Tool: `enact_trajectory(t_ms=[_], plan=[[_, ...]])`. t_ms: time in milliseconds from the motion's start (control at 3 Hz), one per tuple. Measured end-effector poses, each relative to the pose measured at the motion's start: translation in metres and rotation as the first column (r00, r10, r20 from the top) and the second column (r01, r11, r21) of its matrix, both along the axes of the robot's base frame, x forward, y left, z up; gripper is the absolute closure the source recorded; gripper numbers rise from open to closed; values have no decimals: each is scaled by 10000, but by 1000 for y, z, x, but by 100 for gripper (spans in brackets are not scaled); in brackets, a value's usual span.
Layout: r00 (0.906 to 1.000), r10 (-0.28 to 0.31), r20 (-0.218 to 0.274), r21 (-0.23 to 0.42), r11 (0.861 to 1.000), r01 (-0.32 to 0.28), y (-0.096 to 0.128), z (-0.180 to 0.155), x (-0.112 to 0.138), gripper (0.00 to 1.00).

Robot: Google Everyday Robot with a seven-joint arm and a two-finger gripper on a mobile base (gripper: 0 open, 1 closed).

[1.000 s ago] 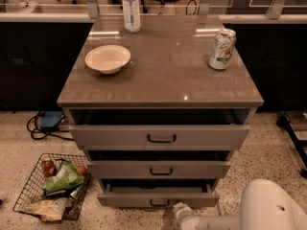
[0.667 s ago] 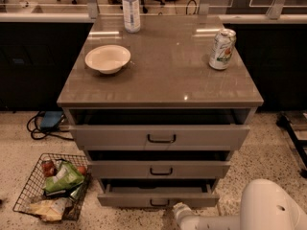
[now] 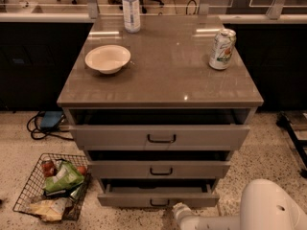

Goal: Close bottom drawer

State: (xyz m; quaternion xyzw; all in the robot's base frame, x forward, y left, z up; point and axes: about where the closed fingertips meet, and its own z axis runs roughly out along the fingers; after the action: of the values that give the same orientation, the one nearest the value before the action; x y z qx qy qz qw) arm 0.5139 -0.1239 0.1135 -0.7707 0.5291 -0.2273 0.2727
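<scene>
At the foot of the cabinet point(image 3: 160, 138), the bottom drawer point(image 3: 144, 198) stands pulled partly out, its grey tray showing. The pincer point(image 3: 180, 210) sits low, just in front of the drawer front and right of its black handle point(image 3: 159, 203). Whether it is wide or narrow, I cannot tell. A bowl point(image 3: 107, 58) and a can point(image 3: 222, 49) rest on the bench point(image 3: 168, 78).

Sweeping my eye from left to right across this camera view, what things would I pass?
wire basket on the floor → bowl → water bottle → gripper, low in front of the open bottom drawer → soda can
</scene>
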Motion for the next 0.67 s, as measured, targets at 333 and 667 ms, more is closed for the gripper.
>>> enact_trajectory(t_ms=[333,667], plan=[[10000,0,0,0,10000,0,0,0,0,59],[10000,0,0,0,10000,0,0,0,0,35]])
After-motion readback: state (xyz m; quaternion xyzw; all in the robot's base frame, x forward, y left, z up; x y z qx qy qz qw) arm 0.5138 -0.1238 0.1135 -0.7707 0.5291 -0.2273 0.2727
